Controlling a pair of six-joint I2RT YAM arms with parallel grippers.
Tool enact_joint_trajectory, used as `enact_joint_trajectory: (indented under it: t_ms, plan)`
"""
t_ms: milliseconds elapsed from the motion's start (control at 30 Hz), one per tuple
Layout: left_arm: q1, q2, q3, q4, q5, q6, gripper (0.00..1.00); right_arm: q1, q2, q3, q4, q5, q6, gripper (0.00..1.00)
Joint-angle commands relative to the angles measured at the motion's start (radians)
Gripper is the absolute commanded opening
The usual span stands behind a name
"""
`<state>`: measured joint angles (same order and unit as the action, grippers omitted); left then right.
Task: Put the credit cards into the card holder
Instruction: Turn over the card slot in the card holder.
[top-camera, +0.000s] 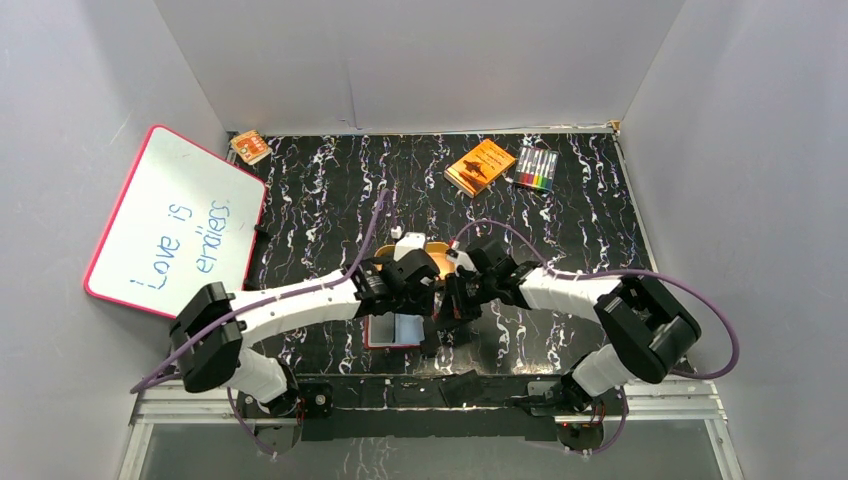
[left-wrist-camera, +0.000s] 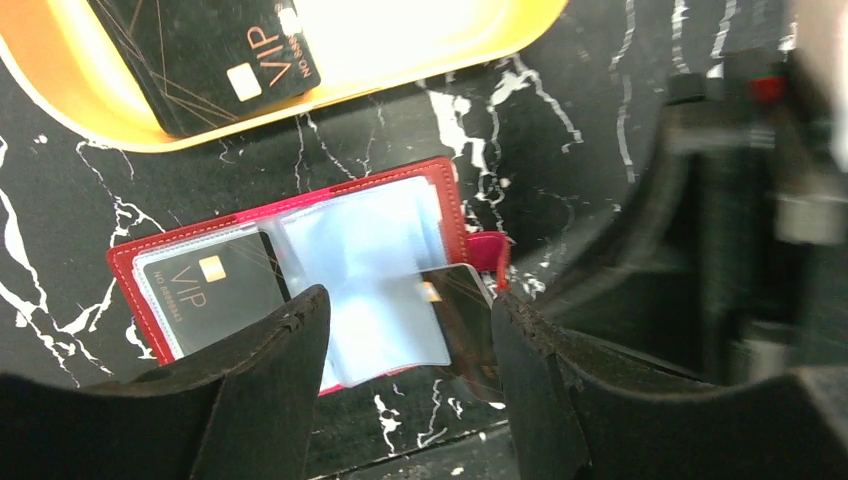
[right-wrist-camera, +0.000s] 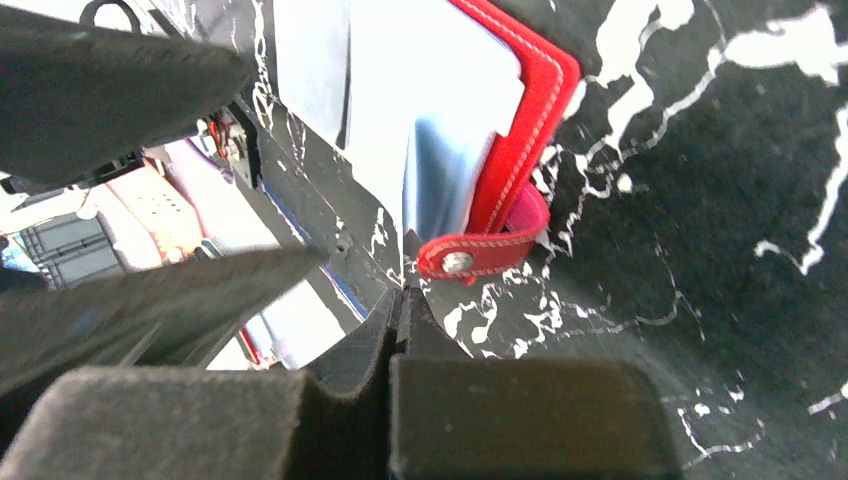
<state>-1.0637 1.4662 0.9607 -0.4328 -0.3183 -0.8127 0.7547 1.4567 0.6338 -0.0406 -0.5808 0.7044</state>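
The wallet (left-wrist-camera: 350, 250) lay open on the table (left-wrist-camera: 600, 120), dark red with pale blue pockets, at 6 o'clock from one tray (left-wrist-camera: 80, 110). Three black cards were counted: first card (left-wrist-camera: 205, 290) in the 9 o'clock pocket, second card (left-wrist-camera: 460, 310) at the 3 o'clock edge, third card (left-wrist-camera: 215, 55) in the tray. The left pincer (left-wrist-camera: 408, 310) stood spread above the wallet; the right pincer (right-wrist-camera: 400, 300) was pressed together beside it.

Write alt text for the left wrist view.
An open red card holder lies on the black marbled table, one black VIP card in its left pocket and another card at its right edge. The left tool's open fingers frame it; a third card sits in the yellow tray.
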Motion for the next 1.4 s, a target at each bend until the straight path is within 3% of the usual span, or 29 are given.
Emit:
enact_joint_trajectory:
  t_ms: [0, 233, 467, 633, 900, 1367]
  plan:
    - [-0.004, -0.094, 0.055, -0.086, -0.001, 0.018, 0.59, 0.02, 0.038, 0.075, 0.081, -0.037, 0.003, 0.0]
    - [-0.001, -0.285, -0.063, -0.197, -0.162, -0.114, 0.58, 0.071, 0.089, 0.131, 0.096, -0.025, 0.021, 0.0]
    - [0.02, -0.455, -0.226, -0.206, -0.186, -0.205, 0.57, 0.119, 0.219, 0.225, 0.128, 0.005, 0.04, 0.0]
    - [0.03, -0.452, -0.264, -0.15, -0.192, -0.195, 0.58, 0.129, 0.276, 0.268, 0.139, 0.013, 0.062, 0.0]
    - [0.066, -0.447, -0.32, -0.159, -0.256, -0.27, 0.56, 0.097, 0.102, 0.177, 0.109, 0.082, 0.114, 0.0]
    - [0.11, -0.509, -0.46, -0.161, -0.235, -0.394, 0.55, 0.07, 0.123, 0.01, 0.367, 0.044, 0.31, 0.0]
